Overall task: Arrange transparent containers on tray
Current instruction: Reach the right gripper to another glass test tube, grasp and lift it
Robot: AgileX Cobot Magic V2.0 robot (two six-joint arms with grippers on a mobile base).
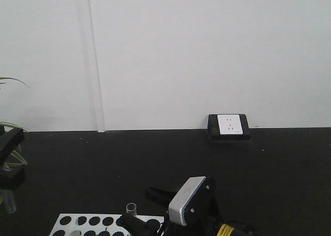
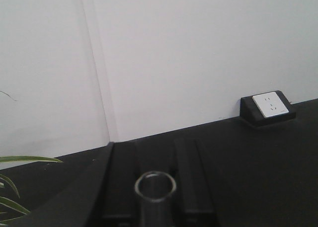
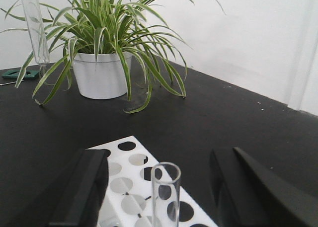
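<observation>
A clear glass test tube [image 3: 165, 193] stands upright in a white rack [image 3: 130, 168] with round holes. My right gripper [image 3: 160, 187] is open, its dark fingers [image 3: 84, 187] wide on either side of that tube and apart from it. In the front view the same tube [image 1: 131, 209] rises beside the right arm. My left gripper [image 2: 155, 157] is shut on a second test tube [image 2: 155, 187], whose open rim sits between the fingers. That second tube [image 3: 35, 23] hangs at the top left of the right wrist view. The yellow tray is out of view.
A spider plant in a white pot [image 3: 99, 75] stands on the black table behind the rack. A white wall socket in a black housing [image 1: 229, 126] sits at the table's back edge against the white wall. A green object [image 3: 20, 74] lies left of the pot.
</observation>
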